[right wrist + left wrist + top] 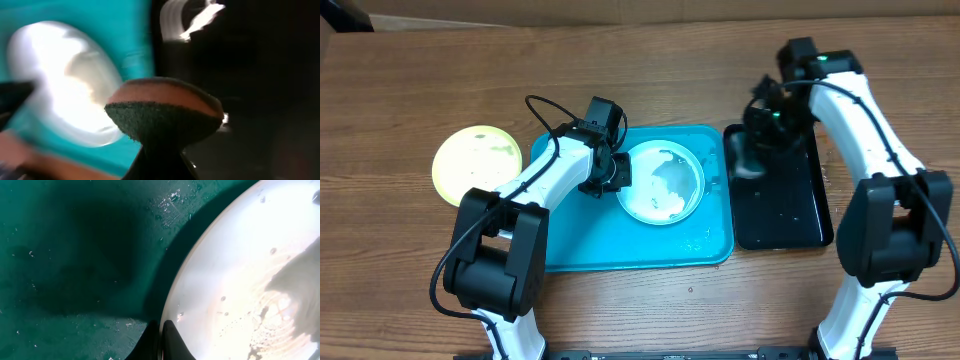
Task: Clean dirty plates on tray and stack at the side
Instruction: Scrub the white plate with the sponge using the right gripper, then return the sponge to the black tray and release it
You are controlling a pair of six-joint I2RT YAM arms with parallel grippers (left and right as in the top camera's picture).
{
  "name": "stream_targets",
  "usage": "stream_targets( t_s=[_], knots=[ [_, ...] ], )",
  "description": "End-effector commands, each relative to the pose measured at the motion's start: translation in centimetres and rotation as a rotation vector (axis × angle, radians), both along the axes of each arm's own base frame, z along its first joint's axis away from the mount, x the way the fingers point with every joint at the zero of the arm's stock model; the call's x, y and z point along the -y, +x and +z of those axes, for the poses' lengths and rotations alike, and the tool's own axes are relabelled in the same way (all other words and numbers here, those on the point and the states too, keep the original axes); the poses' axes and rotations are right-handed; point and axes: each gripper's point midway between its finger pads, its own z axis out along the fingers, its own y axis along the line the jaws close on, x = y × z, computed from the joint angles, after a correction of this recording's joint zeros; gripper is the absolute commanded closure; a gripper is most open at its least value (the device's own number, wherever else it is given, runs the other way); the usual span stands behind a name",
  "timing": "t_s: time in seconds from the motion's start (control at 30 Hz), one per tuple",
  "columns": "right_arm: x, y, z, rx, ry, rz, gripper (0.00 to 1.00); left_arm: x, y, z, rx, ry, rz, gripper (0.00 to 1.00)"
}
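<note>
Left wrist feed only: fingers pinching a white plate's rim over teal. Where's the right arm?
Observer: The right gripper is over the black tray, clear of the white plate.
Operator: Holding anything?
Observer: Yes, a sponge, squeezed in its grip.
Operator: Any other plates?
Observer: One yellow-green plate on the table, left of the blue tray.

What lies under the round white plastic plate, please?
The large rectangular turquoise plastic tray, visible all around it; whatever lies directly beneath the white plate is covered.
</note>
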Motion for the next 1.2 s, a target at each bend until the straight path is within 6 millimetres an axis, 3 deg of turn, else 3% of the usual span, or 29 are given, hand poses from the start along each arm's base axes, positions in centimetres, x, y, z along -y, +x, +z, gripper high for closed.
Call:
stream_targets(
  t_s=[0.0, 0.13, 0.3, 0.33, 0.43, 0.53, 0.67, 0.77, 0.87, 0.97, 1.07, 1.17],
  knots=[
    [4.1, -0.3, -0.8, 0.011, -0.195, -0.047, 0.96, 0.3, 0.5, 0.0, 0.008, -0.002, -0.013, 0.95],
    [6.0, -0.9, -3.1, 0.002, -0.310, -0.057, 0.96, 0.3, 0.5, 0.0, 0.008, -0.001, -0.013, 0.95],
    [6.5, -1.0, -5.4, 0.019, -0.343, -0.054, 0.94, 0.3, 0.5, 0.0, 0.008, -0.001, -0.013, 0.94],
    [6.6, -1.0, -5.6, 0.023, -0.351, -0.055, 0.85, 0.3, 0.5, 0.0, 0.008, -0.001, -0.013, 0.94],
    [6.5, -0.5, -5.4, 0.041, -0.341, -0.059, 0.35, 0.3, 0.5, 0.0, 0.008, -0.001, -0.013, 0.90],
    [6.1, 0.3, -3.4, 0.056, -0.320, -0.063, 0.28, 0.3, 0.5, 0.0, 0.008, -0.001, -0.013, 0.77],
    [7.0, 2.0, -0.2, 0.102, -0.323, -0.098, 0.27, 0.3, 0.4, 0.0, 0.006, 0.000, -0.013, 0.75],
    [10.0, 3.4, 1.6, 0.142, -0.374, -0.211, 0.20, 0.2, 0.4, -0.2, 0.002, 0.001, -0.013, 0.75],
    [13.3, 4.0, 1.9, 0.159, -0.387, -0.315, 0.17, 0.2, 0.2, -0.6, -0.008, 0.005, -0.014, 0.76],
    [16.6, 3.6, 1.8, 0.145, -0.394, -0.392, 0.15, 0.2, 0.2, -0.9, -0.013, 0.006, -0.014, 0.81],
    [19.6, 2.5, 1.8, 0.114, -0.402, -0.463, 0.00, 0.2, 0.3, -1.0, -0.013, 0.006, -0.014, 0.83],
    [22.3, 2.0, 1.8, 0.112, -0.406, -0.530, 0.00, 0.2, 0.3, -0.9, -0.011, 0.006, -0.014, 0.83]
  ],
)
